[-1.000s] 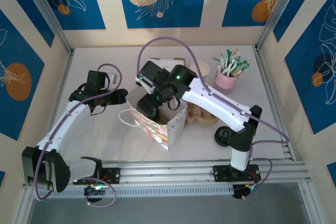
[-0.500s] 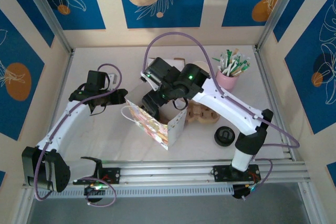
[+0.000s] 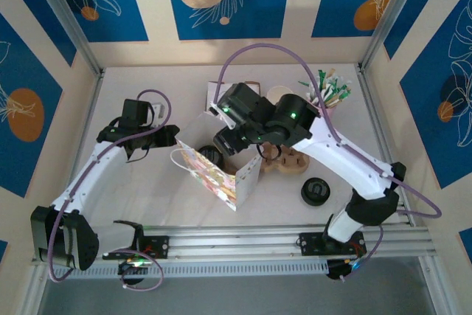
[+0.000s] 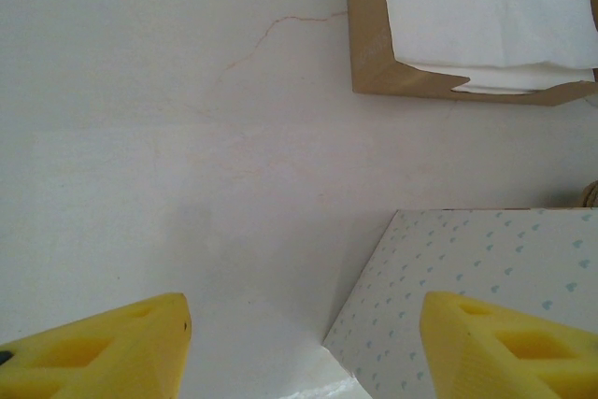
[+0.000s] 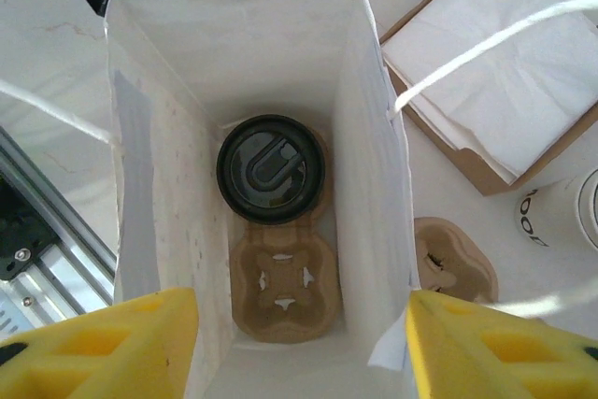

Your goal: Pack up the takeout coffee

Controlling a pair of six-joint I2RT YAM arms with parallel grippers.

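The takeout coffee, a dark cup with a round black lid, stands in one pocket of a brown pulp carrier at the bottom of the white paper bag. My right gripper hangs above the bag's mouth, open, with nothing between its yellow fingers. In the top view the right gripper sits over the bag at mid table. My left gripper hovers just left of the bag, open and holding nothing. In the left wrist view it is beside the dotted bag wall.
A brown box of white napkins lies behind the bag. A second pulp carrier and a loose black lid lie to the bag's right. A white cup and a pink cup of stir sticks stand at the back right.
My right gripper has lifted out of the bag, leaving the coffee inside. The left arm has not moved.
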